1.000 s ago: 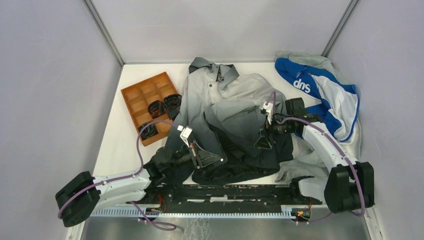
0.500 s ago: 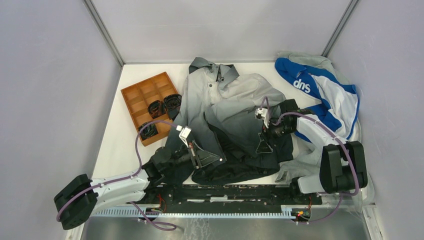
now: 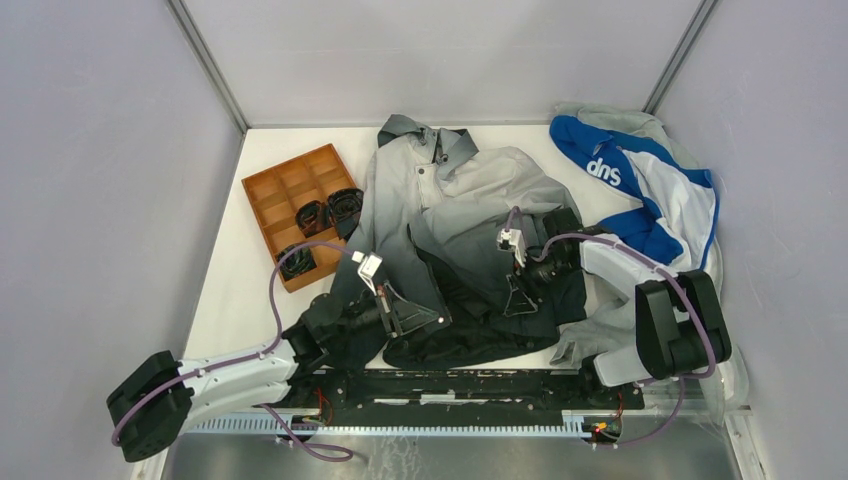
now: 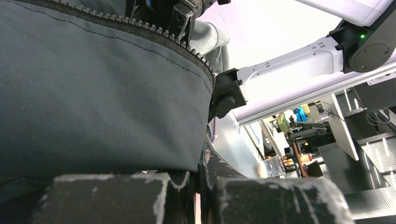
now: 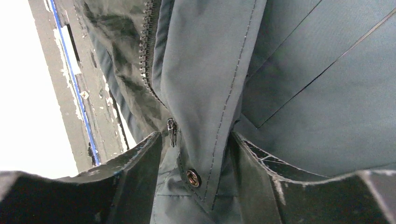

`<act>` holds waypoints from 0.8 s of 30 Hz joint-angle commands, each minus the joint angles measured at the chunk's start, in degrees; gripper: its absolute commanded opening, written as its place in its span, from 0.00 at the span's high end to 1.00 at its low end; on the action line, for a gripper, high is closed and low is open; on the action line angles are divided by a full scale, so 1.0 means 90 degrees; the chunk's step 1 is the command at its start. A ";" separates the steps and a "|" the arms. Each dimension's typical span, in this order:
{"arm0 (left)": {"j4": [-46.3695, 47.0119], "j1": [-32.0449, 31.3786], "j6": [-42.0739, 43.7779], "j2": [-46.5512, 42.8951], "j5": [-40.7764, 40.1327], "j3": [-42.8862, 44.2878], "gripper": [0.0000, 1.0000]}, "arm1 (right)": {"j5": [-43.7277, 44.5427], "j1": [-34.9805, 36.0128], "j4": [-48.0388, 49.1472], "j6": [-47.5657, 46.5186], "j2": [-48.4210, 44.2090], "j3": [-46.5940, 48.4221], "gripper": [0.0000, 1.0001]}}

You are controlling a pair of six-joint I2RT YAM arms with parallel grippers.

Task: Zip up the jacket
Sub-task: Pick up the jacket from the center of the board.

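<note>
1. Our left pincer (image 3: 425, 318) holds up the dark jacket's edge and our right pincer is at the jacket, just right of the brown tray (image 3: 290, 185); the blue top (image 3: 640, 175) has letters that look like "dns".
2. We see the left pincer clamped on the hem (image 4: 93, 116).
3. The right pincer's fingers (image 5: 135, 177) stand apart; we think it should grab the zipper pull (image 5: 172, 129) next.

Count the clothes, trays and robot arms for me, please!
Clothes: 3, the jacket, blue-white top, grey sweatshirt
Trays: 1, the tray
Arms: 2, the left arm, right arm
Total: 6
</note>
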 commanded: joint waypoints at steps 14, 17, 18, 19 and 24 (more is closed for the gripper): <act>-0.0075 0.0076 0.0005 -0.0178 -0.0088 0.0141 0.98 | -0.0213 0.0085 0.0171 0.0016 0.0185 0.0126 0.93; -0.0100 0.0076 0.0167 -0.0124 -0.0009 0.0241 0.98 | -0.0475 0.0084 -0.0101 -0.0156 -0.0035 0.0272 1.00; -0.0100 0.0072 0.0262 -0.0080 0.0036 0.0294 0.98 | -0.0591 0.0089 -0.0211 -0.0195 -0.0091 0.0329 1.00; -0.0093 0.0076 0.0370 -0.0033 0.0088 0.0364 0.98 | -0.0723 0.0092 -0.0352 -0.0283 -0.0161 0.0429 1.00; 0.0007 0.0074 0.1042 0.0347 0.0408 0.0912 0.98 | -0.1610 0.0090 -0.1043 -0.0419 -0.0444 0.0858 1.00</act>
